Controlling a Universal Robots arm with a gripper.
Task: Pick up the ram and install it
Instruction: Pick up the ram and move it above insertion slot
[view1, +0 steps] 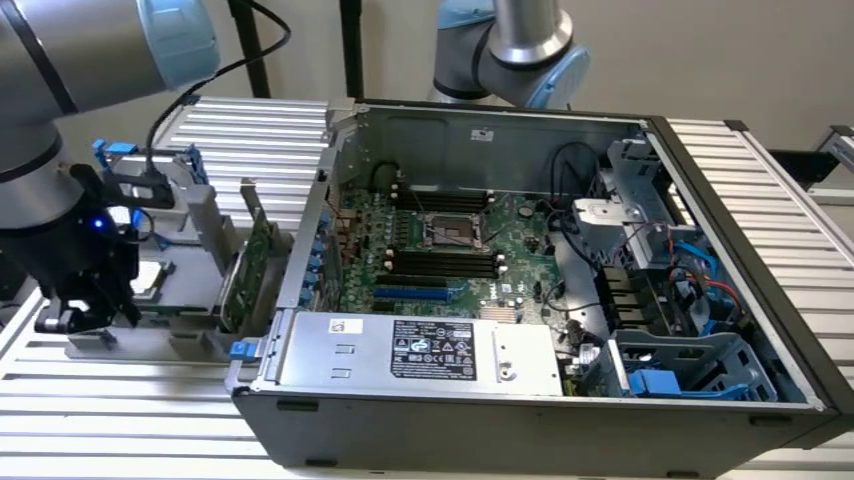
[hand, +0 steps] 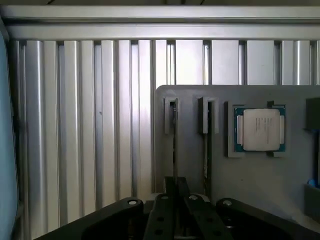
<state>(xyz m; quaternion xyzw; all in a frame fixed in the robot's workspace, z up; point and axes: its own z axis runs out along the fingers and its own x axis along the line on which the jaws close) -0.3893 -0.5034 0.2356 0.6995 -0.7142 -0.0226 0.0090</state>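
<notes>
Standing edge-on in grey slotted holder (hand: 260, 200): thin ram (hand: 175, 145), near claw (hand: 176, 187).

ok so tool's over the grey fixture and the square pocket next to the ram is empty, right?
No. The tool is over the grey fixture, but the square pocket next to the ram holds a CPU chip. The wrist view shows it.

- The ram (hand: 175, 142) is seen edge-on, and one end is covered by the gripper (hand: 175, 190).
- The print on the processor (hand: 260, 129) is too small to be read.
- The arm (view1: 67, 60) is cut off by the exterior view's top and left edges.
</notes>
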